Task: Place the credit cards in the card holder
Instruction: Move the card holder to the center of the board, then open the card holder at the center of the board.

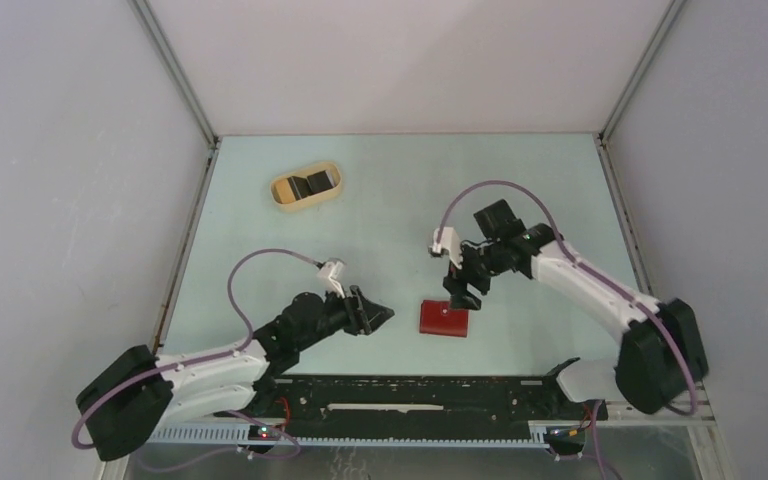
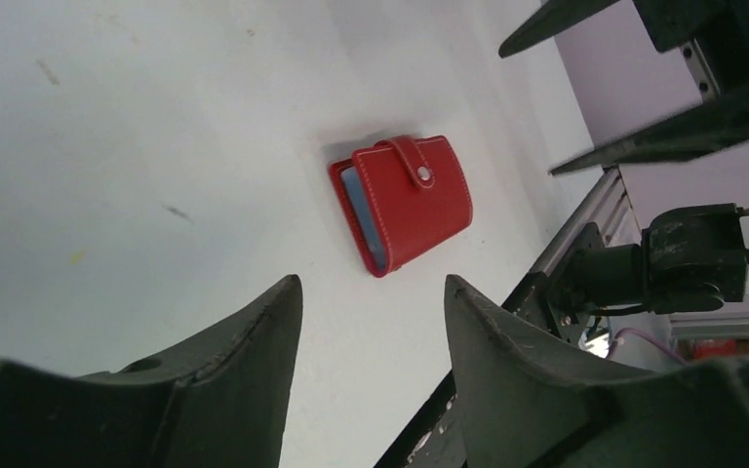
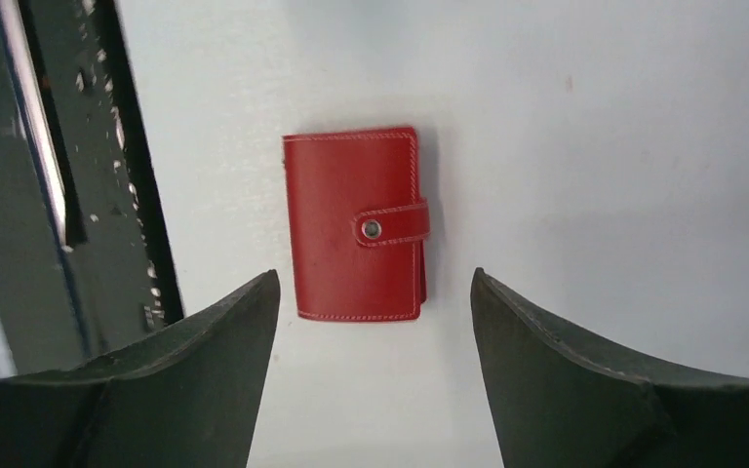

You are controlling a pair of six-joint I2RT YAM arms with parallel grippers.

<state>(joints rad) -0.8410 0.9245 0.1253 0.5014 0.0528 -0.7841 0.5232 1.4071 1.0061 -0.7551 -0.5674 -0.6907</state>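
The card holder (image 1: 444,319) is a small red wallet lying flat on the pale table, folded closed with its snap strap fastened. In the left wrist view the card holder (image 2: 402,200) shows a pale blue edge along its open side. My left gripper (image 1: 385,315) hovers just left of it, open and empty (image 2: 373,285). My right gripper (image 1: 463,297) hangs above the holder's far edge, pointing down at the card holder (image 3: 356,224), with its jaws open (image 3: 374,275) and nothing between them. The credit cards are in the tan dish at the back left.
A tan oval dish (image 1: 306,187) with dark credit cards inside stands at the back left. The black base rail (image 1: 430,400) runs along the near edge, close to the holder (image 3: 78,195). White walls enclose the table on three sides.
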